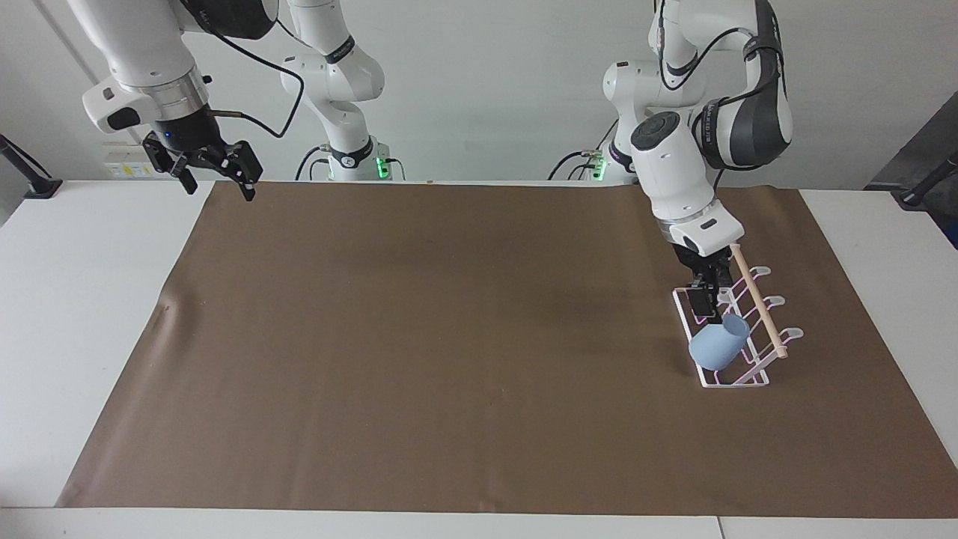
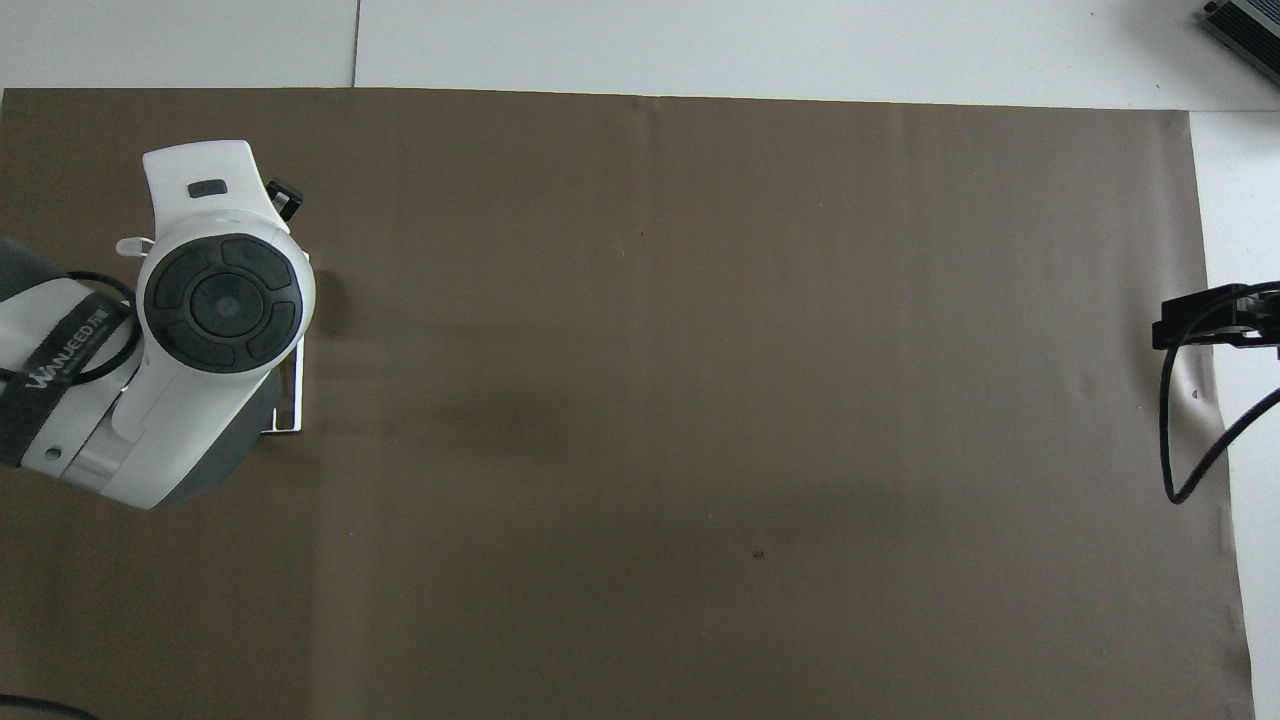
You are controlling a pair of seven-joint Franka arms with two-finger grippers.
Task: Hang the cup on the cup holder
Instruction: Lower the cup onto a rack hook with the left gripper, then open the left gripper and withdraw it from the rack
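The cup, hung tilted on the rack below the emptied, spread left gripper, could be knocked off if snagged.

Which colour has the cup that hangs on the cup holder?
Light blue, plain. The cup on the white cup holder shows best in the facing view.

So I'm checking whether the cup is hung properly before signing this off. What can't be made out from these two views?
- Overhead view: the left arm's wrist hides the cup entirely and most of the holder.
- Facing view: the cup lies tilted on the holder, but the prong inside it is hidden by its wall.
- Facing view: whether the left gripper above the cup is open is too small to tell.
- Overhead view: the waiting right gripper is cut off by the picture's edge.
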